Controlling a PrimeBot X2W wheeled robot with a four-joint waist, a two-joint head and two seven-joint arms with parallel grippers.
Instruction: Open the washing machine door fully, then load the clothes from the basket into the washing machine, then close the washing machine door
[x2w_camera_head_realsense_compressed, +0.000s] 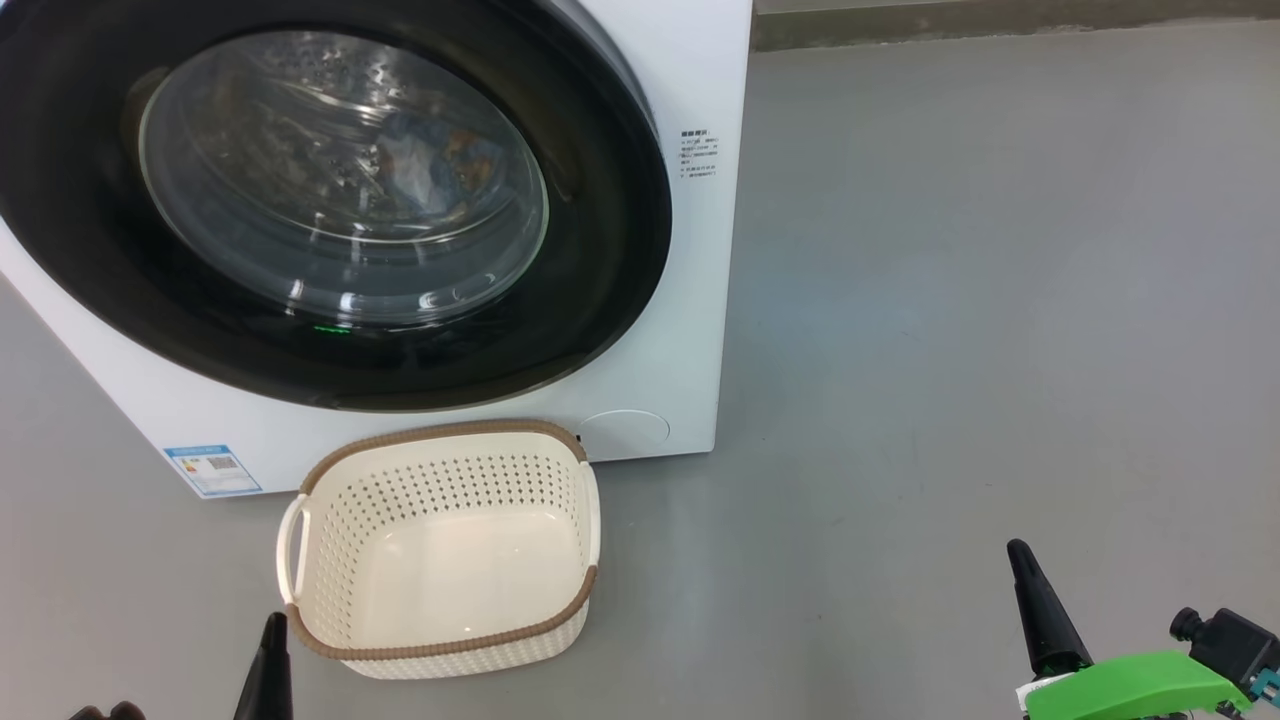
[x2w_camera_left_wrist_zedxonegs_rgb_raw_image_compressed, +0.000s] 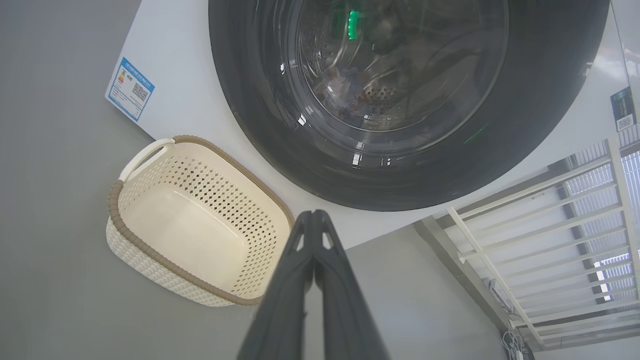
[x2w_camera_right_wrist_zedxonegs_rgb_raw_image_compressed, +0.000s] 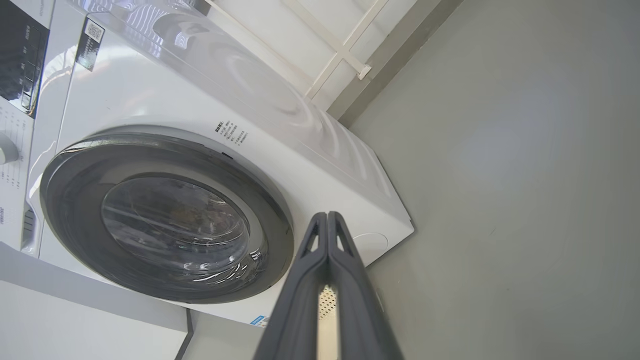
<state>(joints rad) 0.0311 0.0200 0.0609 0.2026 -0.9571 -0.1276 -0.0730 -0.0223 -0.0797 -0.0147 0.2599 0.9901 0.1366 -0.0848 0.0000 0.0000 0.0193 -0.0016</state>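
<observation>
The washing machine (x2w_camera_head_realsense_compressed: 690, 300) stands on the grey floor with its round black-framed door (x2w_camera_head_realsense_compressed: 330, 200) flush against the front. Through the glass, light-blue clothes (x2w_camera_head_realsense_compressed: 425, 165) lie inside the drum; they also show dimly behind the door (x2w_camera_left_wrist_zedxonegs_rgb_raw_image_compressed: 400, 100) as clothes (x2w_camera_left_wrist_zedxonegs_rgb_raw_image_compressed: 345, 95). The cream basket (x2w_camera_head_realsense_compressed: 445, 550) with its brown rim sits on the floor before the machine, nothing inside it, and appears again as the basket (x2w_camera_left_wrist_zedxonegs_rgb_raw_image_compressed: 190, 220). My left gripper (x2w_camera_head_realsense_compressed: 272, 625) is shut, low beside the basket's near-left corner. My right gripper (x2w_camera_head_realsense_compressed: 1018, 550) is shut over bare floor at the right. Both pairs of fingers (x2w_camera_left_wrist_zedxonegs_rgb_raw_image_compressed: 314, 220) (x2w_camera_right_wrist_zedxonegs_rgb_raw_image_compressed: 327, 220) press together.
Open grey floor (x2w_camera_head_realsense_compressed: 1000, 300) stretches to the machine's right. A white railing and window (x2w_camera_left_wrist_zedxonegs_rgb_raw_image_compressed: 575, 225) stand beyond the machine. A blue label sticker (x2w_camera_head_realsense_compressed: 212, 470) marks the machine's lower front. A white panel (x2w_camera_right_wrist_zedxonegs_rgb_raw_image_compressed: 90, 310) stands at the lower left of the right wrist view.
</observation>
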